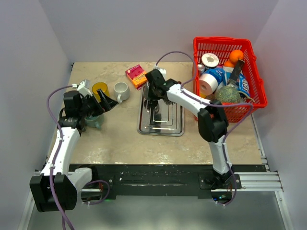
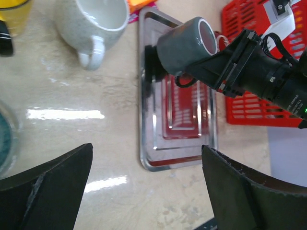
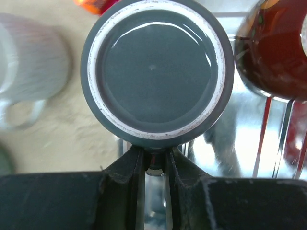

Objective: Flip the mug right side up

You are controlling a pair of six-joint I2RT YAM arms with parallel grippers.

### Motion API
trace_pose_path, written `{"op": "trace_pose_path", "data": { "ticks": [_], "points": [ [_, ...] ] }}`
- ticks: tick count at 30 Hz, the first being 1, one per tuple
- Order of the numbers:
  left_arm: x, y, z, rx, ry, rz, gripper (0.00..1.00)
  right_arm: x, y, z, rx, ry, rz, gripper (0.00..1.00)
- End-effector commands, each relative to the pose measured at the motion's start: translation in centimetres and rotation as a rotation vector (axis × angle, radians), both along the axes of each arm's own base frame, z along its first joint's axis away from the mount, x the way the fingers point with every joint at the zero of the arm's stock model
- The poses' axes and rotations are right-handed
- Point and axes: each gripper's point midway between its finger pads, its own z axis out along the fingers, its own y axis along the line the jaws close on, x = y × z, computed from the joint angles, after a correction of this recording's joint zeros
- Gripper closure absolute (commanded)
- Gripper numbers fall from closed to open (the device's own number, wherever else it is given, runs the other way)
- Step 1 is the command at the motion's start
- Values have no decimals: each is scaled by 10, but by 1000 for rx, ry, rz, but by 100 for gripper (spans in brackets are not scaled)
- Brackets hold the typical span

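Note:
The grey mug (image 3: 157,72) hangs in the air over the metal tray (image 1: 160,123), its flat base with a white ring facing the right wrist camera. My right gripper (image 3: 154,163) is shut on the mug's handle. In the left wrist view the mug (image 2: 184,45) is tilted on its side, held by the right gripper (image 2: 225,64) above the tray's far end (image 2: 148,96). In the top view the right gripper (image 1: 152,91) mostly hides the mug. My left gripper (image 2: 147,158) is open and empty over the bare table left of the tray; it also shows in the top view (image 1: 103,103).
A white speckled mug (image 1: 121,90) stands upright left of the tray, with a yellow cup (image 1: 100,89) beside it. A teal glass (image 1: 93,120) sits below the left gripper. An orange-pink box (image 1: 136,75) lies behind the tray. A red basket (image 1: 230,76) of items fills the right.

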Motion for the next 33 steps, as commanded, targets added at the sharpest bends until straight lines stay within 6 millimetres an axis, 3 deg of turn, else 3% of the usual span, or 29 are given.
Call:
{"op": "trace_pose_path", "data": {
  "ticks": [1,3,5,7,8,12,15,17,20,26,29,33],
  "points": [
    [-11,-34,42,-156,-114,-160,1,-10,26,151,365,-224,68,100],
    [-19,-43,49,-224,-116,-185,1,-25,33,160,456,-209,99,100],
    [-26,-55,62,-292,-136,-228,1,-44,37,194,570,-230,159,100],
    [-31,-62,73,-322,-175,-260,1,-56,44,208,692,-234,174,100],
    [-34,-67,77,-349,-165,-268,1,-65,44,228,775,-241,174,100],
    [-45,-80,96,-420,-182,-305,1,-91,56,264,1023,-243,253,100],
    [-51,-89,122,-448,-274,-371,1,-105,58,290,1122,-263,285,100],
    [-55,-93,142,-425,-364,-421,1,-114,60,301,1172,-256,308,100],
    [-56,-94,151,-415,-390,-426,1,-127,57,320,1252,-262,339,100],
    [-51,-95,154,-555,-266,-373,1,-163,54,362,1374,-367,486,100],
    [-64,-103,193,-634,-362,-454,2,-170,53,369,1394,-388,510,100],
    [-57,-107,204,-622,-350,-455,3,-182,54,381,1461,-405,569,100]
  ]
}}
